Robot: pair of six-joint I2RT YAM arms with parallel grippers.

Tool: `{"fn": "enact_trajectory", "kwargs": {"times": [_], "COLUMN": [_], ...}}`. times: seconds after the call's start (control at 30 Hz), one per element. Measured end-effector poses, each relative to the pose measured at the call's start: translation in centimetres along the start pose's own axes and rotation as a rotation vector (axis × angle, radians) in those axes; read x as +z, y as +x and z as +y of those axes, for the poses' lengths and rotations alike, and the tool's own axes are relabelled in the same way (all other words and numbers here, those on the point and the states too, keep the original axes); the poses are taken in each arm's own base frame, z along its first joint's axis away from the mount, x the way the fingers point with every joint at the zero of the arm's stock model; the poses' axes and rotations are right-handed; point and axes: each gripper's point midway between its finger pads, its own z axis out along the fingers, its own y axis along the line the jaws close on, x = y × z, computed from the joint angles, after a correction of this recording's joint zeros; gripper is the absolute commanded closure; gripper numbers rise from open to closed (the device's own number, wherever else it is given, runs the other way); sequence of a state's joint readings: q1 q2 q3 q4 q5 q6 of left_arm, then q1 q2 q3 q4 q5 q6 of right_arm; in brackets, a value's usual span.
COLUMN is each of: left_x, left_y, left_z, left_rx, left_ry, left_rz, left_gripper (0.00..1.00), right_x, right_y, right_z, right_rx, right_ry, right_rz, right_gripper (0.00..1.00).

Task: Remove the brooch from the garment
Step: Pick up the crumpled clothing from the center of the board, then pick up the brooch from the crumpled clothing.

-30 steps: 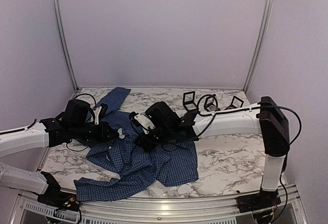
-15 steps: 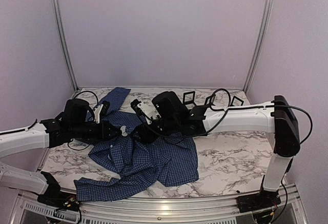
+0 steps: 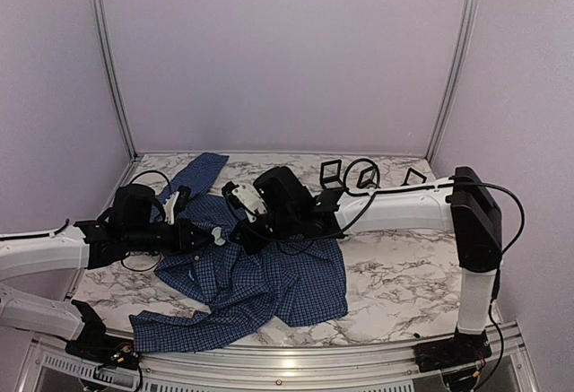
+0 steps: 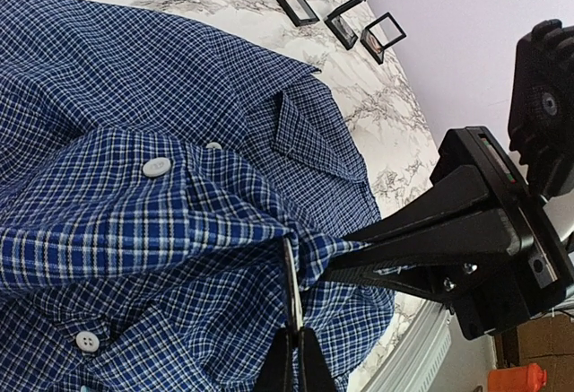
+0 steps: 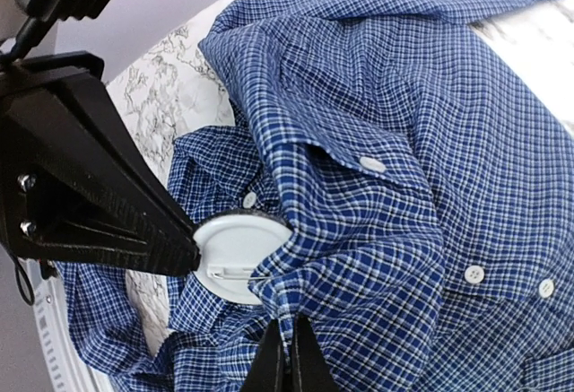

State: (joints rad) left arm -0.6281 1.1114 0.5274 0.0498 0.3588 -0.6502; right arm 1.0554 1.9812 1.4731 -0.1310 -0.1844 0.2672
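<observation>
The garment (image 3: pixel 260 275), a dark blue checked shirt, lies crumpled on the marble table, bunched up between the two grippers. My left gripper (image 3: pixel 212 234) is shut on the rim of the brooch (image 5: pixel 235 250). The right wrist view shows only the brooch's round white back and its pin, which runs into a fold of shirt; its coloured face is hidden. In the left wrist view the brooch (image 4: pixel 290 286) is edge-on between my left gripper's (image 4: pixel 292 356) fingers. My right gripper (image 5: pixel 289 349) is shut on a fold of the garment (image 5: pixel 377 230) right beside the pin, and it shows in the top view (image 3: pixel 239 230).
Three small black square frame boxes (image 3: pixel 331 172) (image 3: pixel 366 177) (image 3: pixel 413 177) stand at the back right of the table. A metal rail (image 3: pixel 296 356) runs along the front edge. Walls close in the left, back and right sides.
The right arm rose and shifted, then came back down a little to the left. The left arm moved slightly down and to the right. Both grips hold, with the fabric pulled up between them.
</observation>
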Motion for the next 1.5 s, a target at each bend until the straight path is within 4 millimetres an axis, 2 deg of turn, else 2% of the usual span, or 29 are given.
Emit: {"fn": "enact_trajectory", "kwargs": {"times": [0.17, 0.3, 0.63, 1.2, 1.5], "left_x": [0.3, 0.4, 0.1, 1.1, 1.4], "left_y": [0.3, 0.4, -0.8, 0.6, 0.4], "left_z": [0.4, 0.6, 0.7, 2.2, 2.2], "left_rx": [-0.032, -0.055, -0.126, -0.330, -0.398], "left_ry": [-0.007, -0.012, -0.019, 0.052, 0.114], "left_rz": [0.008, 0.012, 0.001, 0.099, 0.116], "left_gripper": [0.83, 0.75, 0.76, 0.76, 0.77], "right_x": [0.0, 0.0, 0.1, 0.2, 0.6], "right_y": [-0.2, -0.3, 0.0, 0.1, 2.0], "right_z": [-0.1, 0.0, 0.5, 0.4, -0.1], "right_rx": [-0.009, -0.020, -0.059, -0.068, -0.085], "right_ry": [0.020, 0.042, 0.084, 0.088, 0.088], "right_rz": [-0.005, -0.011, -0.009, -0.010, 0.021], "right_gripper": [1.00, 1.00, 1.00, 1.00, 1.00]}}
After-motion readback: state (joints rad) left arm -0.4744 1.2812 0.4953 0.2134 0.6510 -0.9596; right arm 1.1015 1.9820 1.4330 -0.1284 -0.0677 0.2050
